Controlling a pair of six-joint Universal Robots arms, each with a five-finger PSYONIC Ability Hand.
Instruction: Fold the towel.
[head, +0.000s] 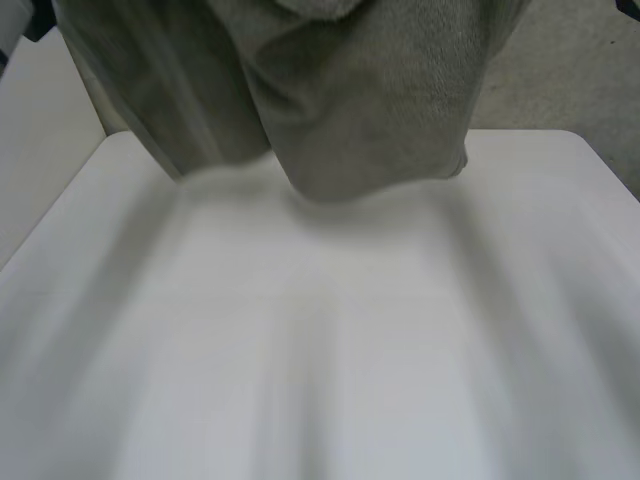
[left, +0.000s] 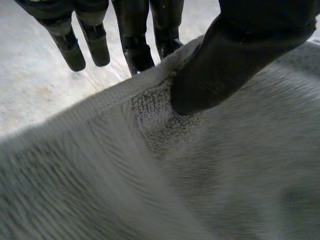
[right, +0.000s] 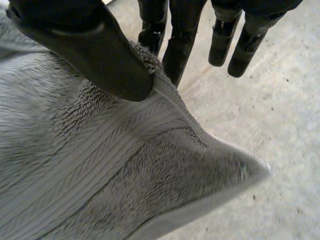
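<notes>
- The grey terry towel (head: 350, 100) is held up, hanging in folds over the far part of the white worktop (head: 320, 350)
- Its hemmed edge is pinched by the left hand (left: 235, 55): the thumb is pressed on the near face, with fingers (left: 135, 40) set behind the hem
- Beside a pointed corner, the edge is pinched likewise by the right hand (right: 85, 45), some fingers (right: 182, 40) being behind the cloth and others clear of it
</notes>
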